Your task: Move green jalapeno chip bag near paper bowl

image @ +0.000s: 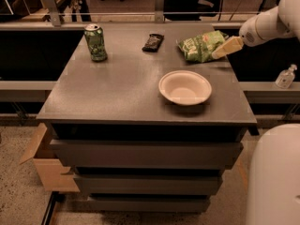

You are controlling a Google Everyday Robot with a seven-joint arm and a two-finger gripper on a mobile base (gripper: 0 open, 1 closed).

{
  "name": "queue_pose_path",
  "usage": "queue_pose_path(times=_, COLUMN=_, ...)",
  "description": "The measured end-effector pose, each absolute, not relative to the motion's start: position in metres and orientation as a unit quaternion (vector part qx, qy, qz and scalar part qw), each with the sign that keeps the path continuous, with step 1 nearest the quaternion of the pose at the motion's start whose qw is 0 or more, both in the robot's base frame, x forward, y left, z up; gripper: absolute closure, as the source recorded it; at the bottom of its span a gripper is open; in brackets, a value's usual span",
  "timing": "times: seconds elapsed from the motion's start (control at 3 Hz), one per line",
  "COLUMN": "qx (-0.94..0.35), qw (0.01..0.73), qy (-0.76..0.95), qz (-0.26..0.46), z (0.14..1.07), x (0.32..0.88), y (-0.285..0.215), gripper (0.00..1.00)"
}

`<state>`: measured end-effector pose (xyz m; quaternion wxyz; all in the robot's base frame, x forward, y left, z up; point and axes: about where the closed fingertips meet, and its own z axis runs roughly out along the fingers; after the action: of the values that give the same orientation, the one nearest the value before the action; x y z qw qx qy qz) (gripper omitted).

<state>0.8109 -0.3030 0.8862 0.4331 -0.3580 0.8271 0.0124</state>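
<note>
Chip bag (202,46) is set at the far right corner of the counter (122,88), apart from the bowl (184,87) nearer the front. Gripper (227,47) is positioned at the bag's right edge, presumably for a side grasp. Whether it is open or clamped on the foil cannot be told. Can (95,42) and dark packet (153,41) are placed left, off the likely path.

White rounded arm (269,25); tan tapered claw (216,55), over table (117,88) far-right corner; smooth white base shell (276,177).
</note>
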Motion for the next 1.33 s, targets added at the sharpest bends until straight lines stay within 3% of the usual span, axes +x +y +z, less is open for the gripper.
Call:
queue_pose_path(times=0.33, qx=-0.362, qw=0.432, qy=0.826, qz=0.017, z=0.879, x=0.819, y=-0.292, gripper=0.16)
queue_pose_path(times=1.33, qx=-0.385, qw=0.444, qy=0.809, qz=0.024, z=0.892, x=0.817, y=-0.269, gripper=0.85)
